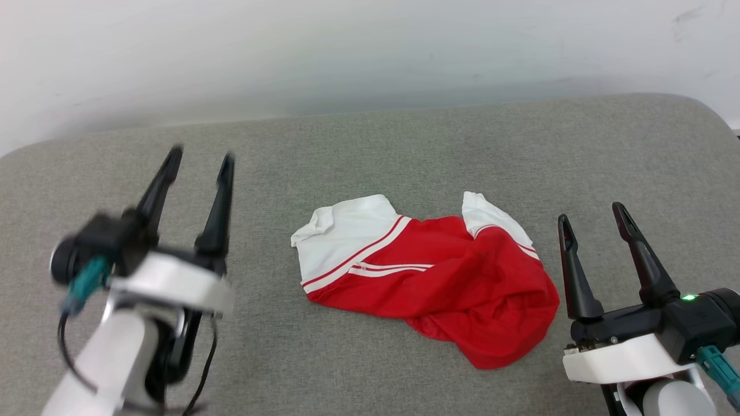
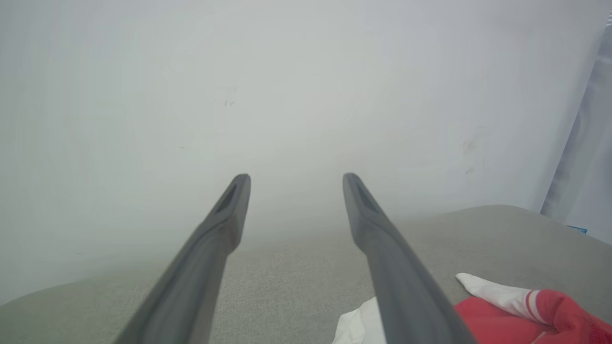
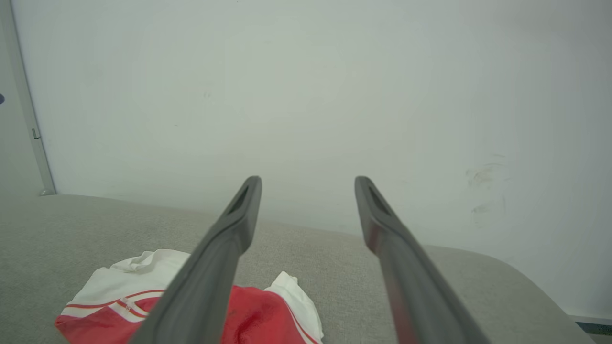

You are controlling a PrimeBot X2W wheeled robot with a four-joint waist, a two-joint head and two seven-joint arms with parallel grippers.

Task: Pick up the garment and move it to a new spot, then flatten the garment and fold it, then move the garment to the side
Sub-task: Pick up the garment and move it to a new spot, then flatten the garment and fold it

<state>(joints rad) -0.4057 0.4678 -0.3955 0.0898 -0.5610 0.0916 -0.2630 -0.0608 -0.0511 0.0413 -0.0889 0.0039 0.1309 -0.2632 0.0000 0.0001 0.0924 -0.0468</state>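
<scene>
The garment (image 1: 439,271) is a red T-shirt with white sleeves and striped trim, lying crumpled in a heap on the grey padded surface (image 1: 370,150), a little right of centre. My left gripper (image 1: 200,155) hovers open well to its left, nothing between its fingers. My right gripper (image 1: 591,211) stands open just off the heap's right edge, also empty. In the left wrist view the garment (image 2: 521,310) shows at the lower right beyond the open left gripper (image 2: 296,177). The right wrist view has the garment (image 3: 119,296) at the lower left, partly behind a finger of the open right gripper (image 3: 308,180).
A pale wall (image 1: 347,52) runs right behind the grey padded surface. The surface's rounded back corners show at far left and far right. Bare grey fabric lies on every side of the heap.
</scene>
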